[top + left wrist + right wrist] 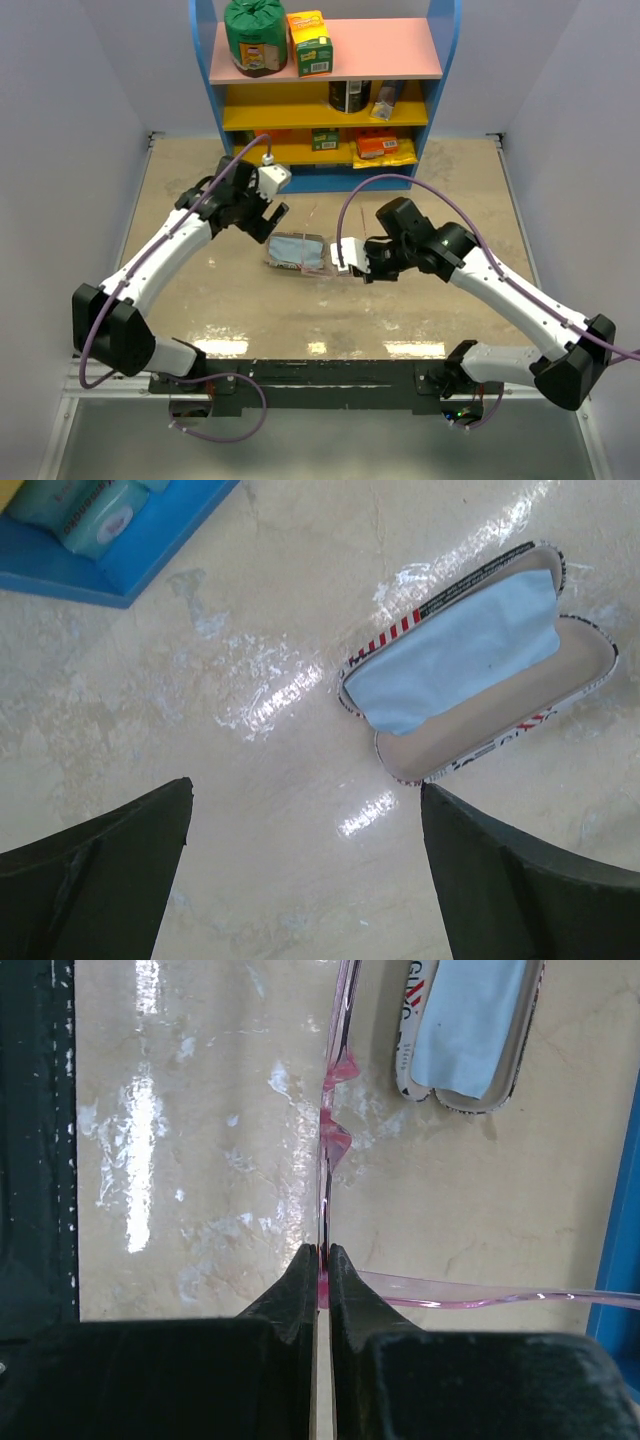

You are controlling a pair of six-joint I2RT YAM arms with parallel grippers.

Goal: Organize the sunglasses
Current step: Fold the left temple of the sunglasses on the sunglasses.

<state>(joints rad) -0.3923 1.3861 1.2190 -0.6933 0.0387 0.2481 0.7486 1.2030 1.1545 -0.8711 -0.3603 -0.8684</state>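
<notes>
Sunglasses (335, 1140): pinched by the thin frame in the tightly closed right gripper (323, 1260), held edge-on near the case (520, 705), arms not yet folded for lowering in.
Case: lies open, containing only a light blue cloth (460, 645).
Left gripper (306, 785): spread wide, empty, hovering beside the case.

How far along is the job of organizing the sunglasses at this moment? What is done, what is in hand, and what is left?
Done: the case lies open on the table, with the blue cloth inside it.
In hand: the right gripper is shut on the sunglasses, which are outside the case.
Left: the sunglasses are not yet in the case, and the case is not yet closed. The left gripper is open and holds nothing.
</notes>
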